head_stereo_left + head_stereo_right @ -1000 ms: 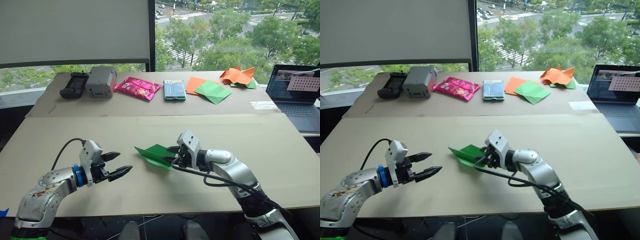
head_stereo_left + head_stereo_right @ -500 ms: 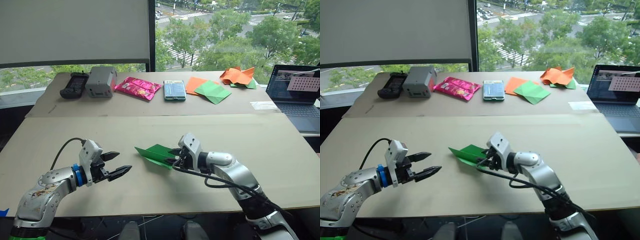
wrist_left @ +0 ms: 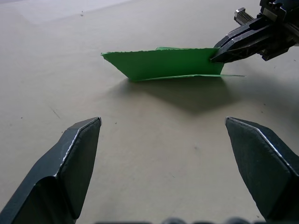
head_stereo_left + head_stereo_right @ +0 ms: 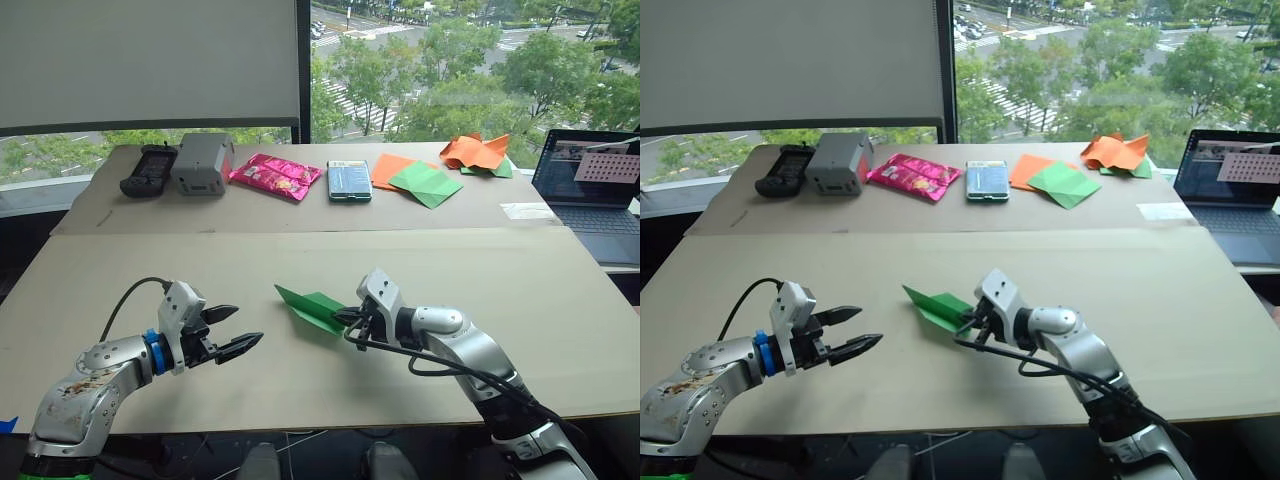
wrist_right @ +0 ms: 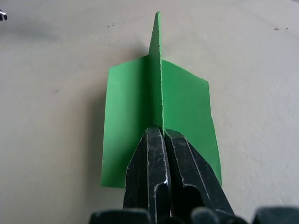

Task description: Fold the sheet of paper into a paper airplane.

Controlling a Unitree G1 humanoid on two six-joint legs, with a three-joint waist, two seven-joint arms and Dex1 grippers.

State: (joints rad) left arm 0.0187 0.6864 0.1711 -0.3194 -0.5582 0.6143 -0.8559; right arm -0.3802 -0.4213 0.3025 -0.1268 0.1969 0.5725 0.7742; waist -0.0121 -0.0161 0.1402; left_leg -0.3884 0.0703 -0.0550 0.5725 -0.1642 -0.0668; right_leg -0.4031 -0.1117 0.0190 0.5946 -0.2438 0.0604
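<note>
Right gripper (image 4: 345, 320) jaws pinch the paper airplane (image 4: 310, 307) mid-tabletop (image 4: 300, 260); left gripper (image 4: 238, 329) jaws gape apart nearby.

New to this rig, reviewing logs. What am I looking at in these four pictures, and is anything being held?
It is a humanoid robot with two arms, each ending in a two-fingered black gripper. Two pictures come from its head, looking down over a tan table. The other two come from cameras on the wrists, looking along each gripper's fingers.

The right gripper is shut on the tail of a green paper airplane, its nose pointing toward the left gripper, which is open and holds nothing.

Along the far edge lie a black controller, a grey box, a pink snack bag, a small green pack, orange and green paper sheets and a laptop.
</note>
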